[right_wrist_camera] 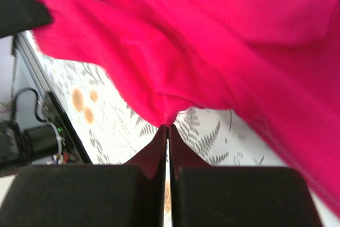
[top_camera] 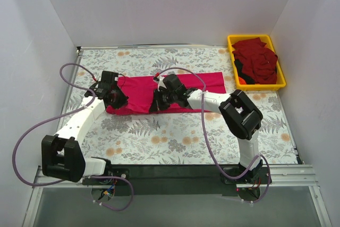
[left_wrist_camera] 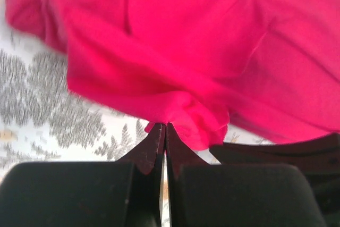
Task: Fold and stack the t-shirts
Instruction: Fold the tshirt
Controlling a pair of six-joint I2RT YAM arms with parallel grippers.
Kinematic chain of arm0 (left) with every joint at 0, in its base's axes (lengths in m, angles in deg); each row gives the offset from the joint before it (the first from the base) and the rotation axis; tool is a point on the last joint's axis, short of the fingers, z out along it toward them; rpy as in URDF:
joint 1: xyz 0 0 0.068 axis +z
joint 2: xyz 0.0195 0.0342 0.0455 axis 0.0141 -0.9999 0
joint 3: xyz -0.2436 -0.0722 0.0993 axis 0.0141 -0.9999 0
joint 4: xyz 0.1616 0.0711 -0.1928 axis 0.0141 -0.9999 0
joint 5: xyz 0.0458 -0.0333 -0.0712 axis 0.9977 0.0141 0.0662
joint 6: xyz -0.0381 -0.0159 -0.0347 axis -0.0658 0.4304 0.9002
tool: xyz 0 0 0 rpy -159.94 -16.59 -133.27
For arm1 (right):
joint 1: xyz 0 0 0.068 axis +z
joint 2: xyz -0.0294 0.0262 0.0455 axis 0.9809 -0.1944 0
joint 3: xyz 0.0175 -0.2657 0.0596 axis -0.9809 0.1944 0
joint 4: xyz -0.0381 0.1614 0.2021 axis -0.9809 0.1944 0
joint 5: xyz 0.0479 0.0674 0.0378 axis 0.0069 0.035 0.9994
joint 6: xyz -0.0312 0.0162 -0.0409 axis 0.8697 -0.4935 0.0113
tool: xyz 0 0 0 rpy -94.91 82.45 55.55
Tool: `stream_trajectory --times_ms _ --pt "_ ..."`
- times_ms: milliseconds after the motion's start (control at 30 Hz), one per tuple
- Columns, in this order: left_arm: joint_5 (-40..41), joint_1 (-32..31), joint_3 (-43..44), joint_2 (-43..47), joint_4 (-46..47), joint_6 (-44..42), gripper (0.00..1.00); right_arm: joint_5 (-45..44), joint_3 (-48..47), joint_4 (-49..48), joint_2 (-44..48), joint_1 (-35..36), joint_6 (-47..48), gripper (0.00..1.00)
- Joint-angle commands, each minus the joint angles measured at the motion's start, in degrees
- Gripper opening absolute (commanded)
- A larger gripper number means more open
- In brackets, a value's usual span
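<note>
Farthest left of the yellow bin (top_camera: 283, 81), the left gripper (left_wrist_camera: 162, 127) pinches the bunched edge of the wrinkled bright magenta t-shirt (top_camera: 183, 85) spread beside the bin, the right gripper (right_wrist_camera: 166, 127) clamps that edge nearer the bin, and crumpled crimson t-shirts (top_camera: 257, 61) fill the bin.

White walls (top_camera: 159, 3) are boxing in the table (top_camera: 159, 142) on 3 sides; fern & flower print is covering the top; black strip (top_camera: 175, 173) is running along near edge; bright, even light.

Counted: one magenta-pink t-shirt (top_camera: 175, 91); one yellow bin (top_camera: 249, 36); crimson t-shirts (top_camera: 257, 59) heaped inside, number not resolvable; two tools, left tool (left_wrist_camera: 163, 127), right tool (right_wrist_camera: 166, 127); one counter (top_camera: 159, 136).
</note>
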Motion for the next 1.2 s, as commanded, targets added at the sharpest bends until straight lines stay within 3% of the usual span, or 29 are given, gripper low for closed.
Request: stream_trajectory --times_ms 0,233,500,1167 --pt "3.42 -0.23 5.49 -4.51 2.21 -5.66 0.00 -0.20 -4.63 0.09 1.59 -1.67 0.87 0.01" --pt "3.06 -0.23 15.85 -13.65 9.59 -14.10 0.00 0.59 -8.94 0.10 -1.48 -3.95 -0.53 0.01" --pt "2.01 -0.23 21.84 -21.05 15.13 -19.91 0.00 1.56 -13.51 0.18 -5.44 -6.76 -1.94 0.01" --pt "-0.37 -0.23 24.57 -32.82 22.25 -22.72 0.03 0.51 -17.03 0.01 -11.95 -10.81 -2.29 0.02"
